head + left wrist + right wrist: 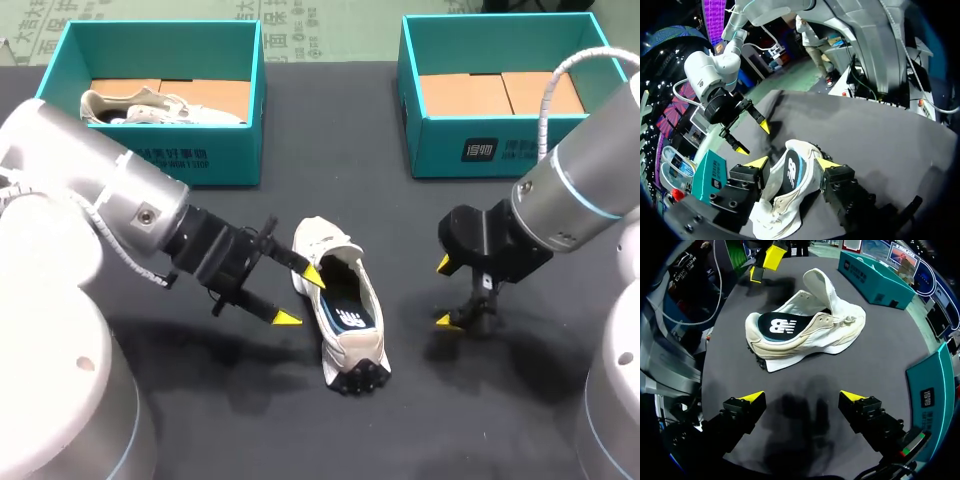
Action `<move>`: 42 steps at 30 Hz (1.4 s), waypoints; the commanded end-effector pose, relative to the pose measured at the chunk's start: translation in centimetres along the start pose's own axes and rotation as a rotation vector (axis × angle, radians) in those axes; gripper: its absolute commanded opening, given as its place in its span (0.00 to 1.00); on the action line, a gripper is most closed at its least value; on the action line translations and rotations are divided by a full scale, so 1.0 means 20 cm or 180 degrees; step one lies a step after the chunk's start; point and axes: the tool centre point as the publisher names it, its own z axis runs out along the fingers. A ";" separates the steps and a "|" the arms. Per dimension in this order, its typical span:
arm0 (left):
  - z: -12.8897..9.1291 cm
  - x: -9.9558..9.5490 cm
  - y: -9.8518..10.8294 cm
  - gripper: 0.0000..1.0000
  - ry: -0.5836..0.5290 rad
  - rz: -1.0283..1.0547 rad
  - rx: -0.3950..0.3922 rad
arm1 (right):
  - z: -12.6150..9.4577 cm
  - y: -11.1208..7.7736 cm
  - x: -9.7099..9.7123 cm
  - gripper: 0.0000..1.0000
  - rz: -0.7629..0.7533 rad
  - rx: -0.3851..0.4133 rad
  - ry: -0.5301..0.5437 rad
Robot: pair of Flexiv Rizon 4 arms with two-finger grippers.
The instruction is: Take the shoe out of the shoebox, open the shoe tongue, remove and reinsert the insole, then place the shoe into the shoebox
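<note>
left fingers (pixel 287 318) part open beside white shoe (pixel 345 325) on dark table (pixel 450 420); right fingers (pixel 448 321) open, empty, near shoe

The front wall of the left shoebox (pixel 215 155) hides the underside of the second shoe (pixel 150 106) inside

my head camera looks down from above and behind onto the shoe (pixel 343 305). my left wrist camera hangs close over the shoe, facing across it. my right wrist camera faces it from nearby. all three share it.
</note>
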 end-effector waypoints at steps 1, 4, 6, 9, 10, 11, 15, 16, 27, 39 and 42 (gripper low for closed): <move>-0.15 -0.02 -0.04 0.55 0.0774 0.0066 -0.0071 | -0.05 -0.02 0.03 1.00 -0.0005 -0.0019 -0.0016; -0.20 -0.04 -0.05 0.49 0.1059 0.0095 -0.0130 | -0.05 -0.02 0.03 1.00 -0.0005 -0.0019 -0.0016; -0.23 -0.04 -0.05 0.49 0.1262 0.0143 -0.0192 | -0.05 -0.02 0.03 1.00 -0.0005 -0.0019 -0.0016; -0.29 -0.05 -0.03 0.38 0.1608 0.0182 -0.0259 | -0.05 -0.02 0.03 1.00 -0.0005 -0.0019 -0.0016; -0.30 -0.05 -0.02 0.27 0.1721 0.0217 -0.0286 | -0.05 -0.02 0.03 1.00 -0.0005 -0.0019 -0.0016; -0.32 -0.05 -0.02 0.11 0.1824 0.0236 -0.0308 | -0.05 -0.02 0.03 1.00 -0.0005 -0.0019 -0.0016; -0.39 -0.01 -0.01 0.00 0.2568 0.0423 -0.0249 | -0.05 -0.02 0.03 1.00 -0.0005 -0.0019 -0.0016; -0.41 0.03 0.00 0.00 0.2925 0.0455 -0.0186 | -0.05 -0.02 0.03 1.00 -0.0005 -0.0019 -0.0016; -0.44 0.06 0.00 0.00 0.3171 0.0462 -0.0072 | -0.06 -0.03 0.02 1.00 0.0004 -0.0018 -0.0014; -0.27 0.05 -0.12 0.00 0.3503 0.0958 -0.0332 | -0.23 -0.27 0.07 1.00 0.0228 -0.0028 -0.0157; -0.25 0.05 -0.15 0.00 0.3584 0.1127 -0.0405 | -0.23 -0.27 0.07 1.00 0.0228 -0.0028 -0.0157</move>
